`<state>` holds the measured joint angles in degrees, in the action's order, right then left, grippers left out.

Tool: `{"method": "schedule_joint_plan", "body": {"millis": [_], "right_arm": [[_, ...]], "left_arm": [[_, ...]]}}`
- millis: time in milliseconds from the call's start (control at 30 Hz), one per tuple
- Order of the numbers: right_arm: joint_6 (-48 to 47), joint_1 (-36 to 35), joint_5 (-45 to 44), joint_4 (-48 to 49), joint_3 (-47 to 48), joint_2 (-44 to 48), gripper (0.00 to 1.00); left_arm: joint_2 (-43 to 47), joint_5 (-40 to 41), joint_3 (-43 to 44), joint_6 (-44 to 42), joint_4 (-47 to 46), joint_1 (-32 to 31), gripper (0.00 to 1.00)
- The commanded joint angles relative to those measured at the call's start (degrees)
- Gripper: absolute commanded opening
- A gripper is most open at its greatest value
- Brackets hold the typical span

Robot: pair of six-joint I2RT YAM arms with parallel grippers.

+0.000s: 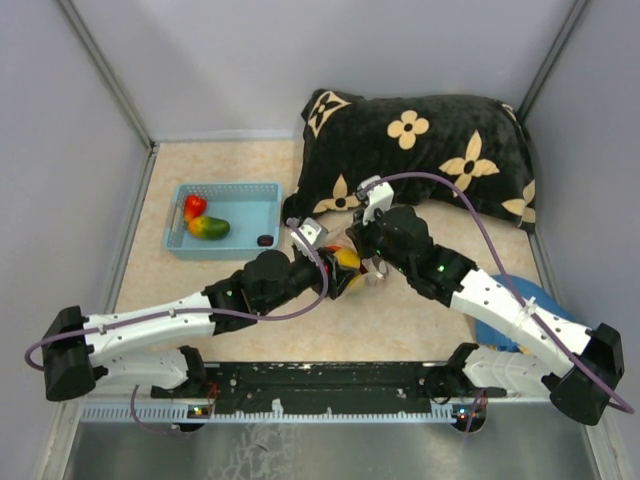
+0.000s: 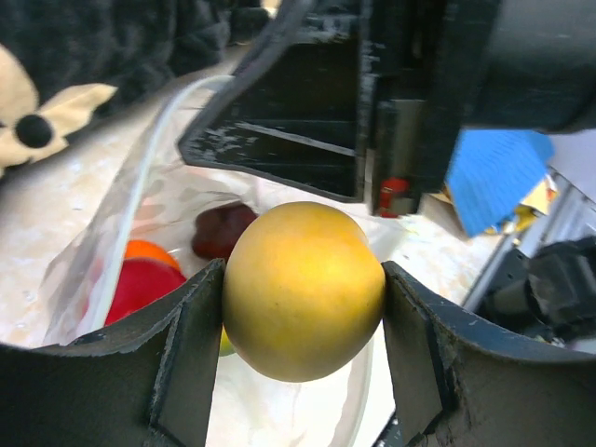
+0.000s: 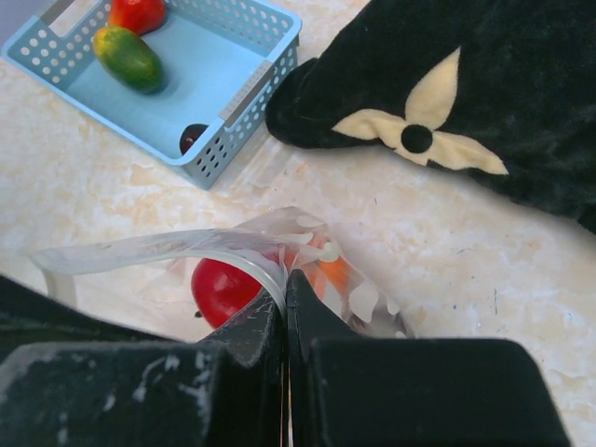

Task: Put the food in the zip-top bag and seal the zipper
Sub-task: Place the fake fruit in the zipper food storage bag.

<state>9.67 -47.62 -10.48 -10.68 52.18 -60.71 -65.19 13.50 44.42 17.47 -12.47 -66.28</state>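
In the middle of the table (image 1: 170, 285), just in front of the black flowered pillow (image 1: 420, 150), the two arms reach forward and inward until their wrists almost meet. The left arm lies low and stretches to the right. The left gripper (image 1: 336, 272) is clamped on a round yellow toy fruit (image 2: 303, 289), and its two dark fingers (image 2: 186, 349) press on the left and right sides of the fruit. The fruit hangs just above the open mouth of the zip-top bag (image 2: 102, 242), not yet inside it.

The right arm comes in from the right side, bent at the elbow. The right gripper (image 3: 286, 303) has its jaws pressed together on the mouth edge of the bag. It pinches the zipper (image 3: 253, 265) strip and holds that edge up from the table.

Inside the bag lie a red toy fruit (image 3: 222, 284), an orange piece (image 3: 337, 273) and a dark brown piece (image 2: 222, 229).

To the left, well apart from the bag, stands a light blue basket (image 1: 228, 187). It contains a red toy (image 1: 194, 207), a green and orange toy (image 1: 208, 228) and a small dark piece (image 1: 264, 240) in its near right corner. A blue cloth (image 1: 497, 325) lies beside the right arm.
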Motion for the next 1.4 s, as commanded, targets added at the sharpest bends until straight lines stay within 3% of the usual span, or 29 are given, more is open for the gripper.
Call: {"method": "schedule_joint_plan", "body": {"millis": [0, 200, 600, 800, 1367], "right_arm": [[1.0, -0.2, 1.2, 4.4, 2.7, 1.5, 0.0], [1.0, -0.2, 2.0, 5.0, 2.7, 1.3, 0.0], [1.2, -0.2, 1.9, 5.1, 1.8, 1.9, 0.0], [1.3, -0.3, 1.7, 5.2, 1.3, 1.9, 0.0], [1.2, -0.2, -1.4, 5.2, -0.3, 1.7, 0.0]], "left_arm": [[-1.2, 9.2, 0.9, -1.3, -2.4, -0.4, 0.57], [-5.9, 8.7, 2.1, -0.5, -1.4, -0.5, 0.6], [-8.4, 10.3, 0.6, 0.1, -6.7, -0.5, 0.84], [-7.2, 10.2, 1.5, 0.6, -4.5, -0.5, 0.89], [5.7, 11.2, 12.0, 2.9, 21.5, 0.5, 0.99]]}}
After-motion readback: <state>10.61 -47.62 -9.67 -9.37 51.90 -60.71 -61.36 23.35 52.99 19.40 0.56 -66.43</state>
